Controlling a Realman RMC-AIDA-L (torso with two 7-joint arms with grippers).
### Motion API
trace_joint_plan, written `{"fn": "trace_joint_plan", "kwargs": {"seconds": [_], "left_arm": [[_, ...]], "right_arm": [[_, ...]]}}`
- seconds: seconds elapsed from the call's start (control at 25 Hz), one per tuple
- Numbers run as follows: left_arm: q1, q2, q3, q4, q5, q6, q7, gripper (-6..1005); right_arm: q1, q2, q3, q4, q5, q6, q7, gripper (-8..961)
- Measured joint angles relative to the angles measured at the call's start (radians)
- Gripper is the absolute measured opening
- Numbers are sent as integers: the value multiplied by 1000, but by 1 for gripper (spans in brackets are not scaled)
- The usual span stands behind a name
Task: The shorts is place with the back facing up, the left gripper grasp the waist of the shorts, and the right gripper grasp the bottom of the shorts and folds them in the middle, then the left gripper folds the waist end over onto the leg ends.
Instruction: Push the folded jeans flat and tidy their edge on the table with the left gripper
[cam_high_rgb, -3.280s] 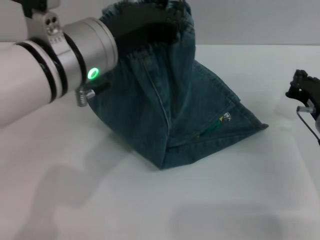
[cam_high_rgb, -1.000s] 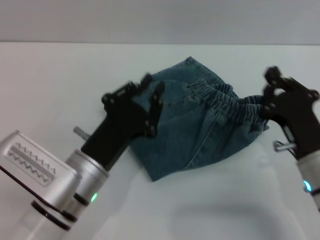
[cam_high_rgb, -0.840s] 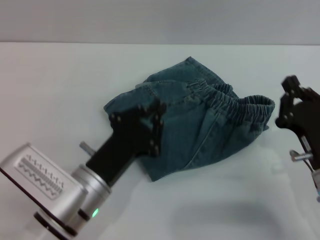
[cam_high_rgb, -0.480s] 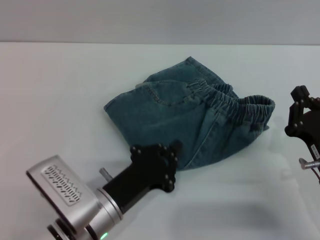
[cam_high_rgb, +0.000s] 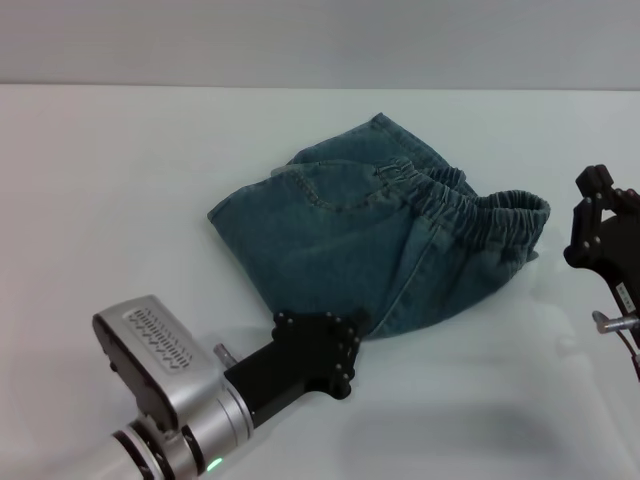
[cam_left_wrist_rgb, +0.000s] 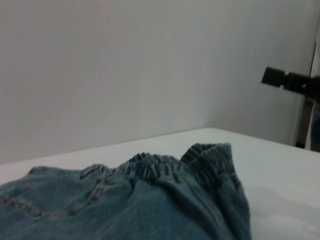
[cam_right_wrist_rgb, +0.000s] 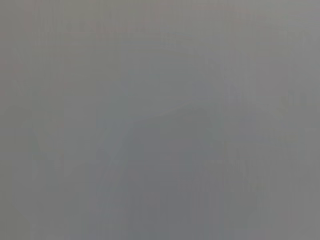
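On the white table (cam_high_rgb: 120, 200), the shorts (cam_high_rgb: 370, 240) lie folded mid-scene, gathered waist (cam_high_rgb: 470, 205) toward the right. The left gripper (cam_high_rgb: 322, 345), holding nothing, sits at their near edge; whether its fingers are parted is unclear. The right gripper (cam_high_rgb: 600, 225) hovers just right of the waist, empty, its spread likewise unclear.

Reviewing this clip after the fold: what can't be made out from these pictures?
- Leg ends: hidden under the folded shorts in head view.
- Cartoon print: not visible in any view.
- Left hand: head view shows it at the shorts' near edge; finger state unclear.
- Right hand: partly cut by the head view's right edge; finger state unclear.
- Right wrist view: featureless grey, shows nothing.
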Motion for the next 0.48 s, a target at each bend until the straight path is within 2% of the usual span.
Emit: {"fn": "trace_joint_plan", "kwargs": {"seconds": [0.28, 0.48], "left_arm": [[-23, 6, -22, 42, -2, -9, -32, 25], [-69, 5, -31, 115, -4, -17, -128, 34]], "right_arm": [[-8, 1, 0, -18, 2, 0, 1, 38], [-17, 2, -1, -36, 2, -4, 1, 39]]}}
